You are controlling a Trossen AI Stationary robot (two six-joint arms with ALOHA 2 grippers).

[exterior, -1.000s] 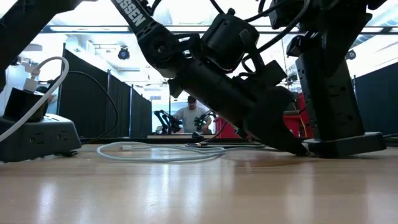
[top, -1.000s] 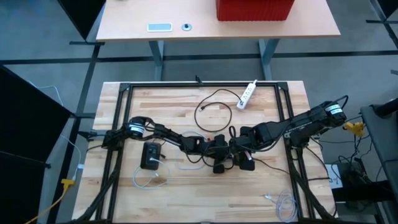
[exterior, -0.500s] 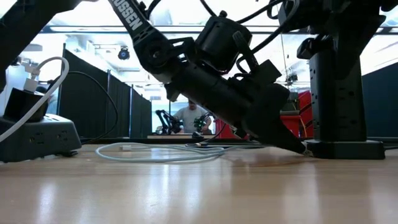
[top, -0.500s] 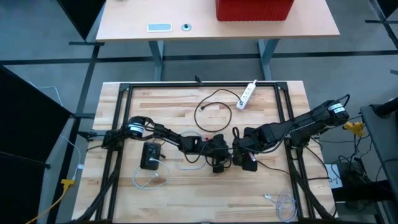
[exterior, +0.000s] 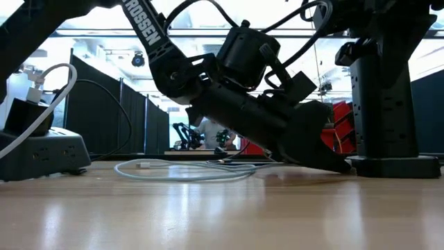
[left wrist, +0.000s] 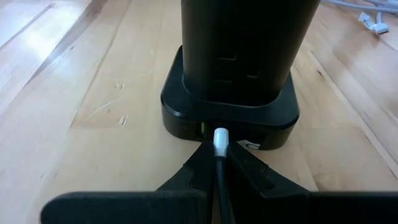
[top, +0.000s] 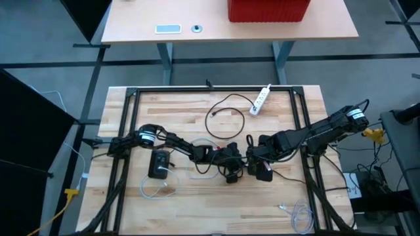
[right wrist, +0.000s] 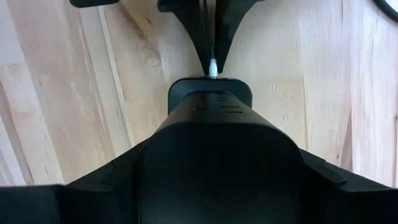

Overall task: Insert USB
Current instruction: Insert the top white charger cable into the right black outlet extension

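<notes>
Left tool (left wrist: 219, 155): fingers closed to a narrow gap on the USB cable (left wrist: 220, 186), with the white USB plug (left wrist: 220, 139) projecting just past the fingertips. In the left wrist view the plug tip sits directly in front of the lower base of the black charging tower (left wrist: 239, 56), aligned with a small port beside a green indicator. Whether the plug has entered the port or merely touches the base cannot be determined.

Right tool (top: 262, 172): fingers set wide, clamping the charging tower on both sides. In the right wrist view the tower body (right wrist: 211, 162) fills the space between the two dark fingers (right wrist: 74, 199); beyond its base, the left tool and white plug (right wrist: 212, 66) face it head-on.

Position on the bench (top: 184, 111): in the high view both tools meet near the centre of the wooden surface, the left tool (top: 230, 172) approaching from the left and the tower held just right of it. In the low view the tower (exterior: 385, 97) stands upright on its base, and the left tool (exterior: 336, 163) is angled down to the base's foot.

Other items: a black power unit (top: 159, 164) lies near the left arm; a white power strip (top: 261, 99) lies at the far edge, well apart.
</notes>
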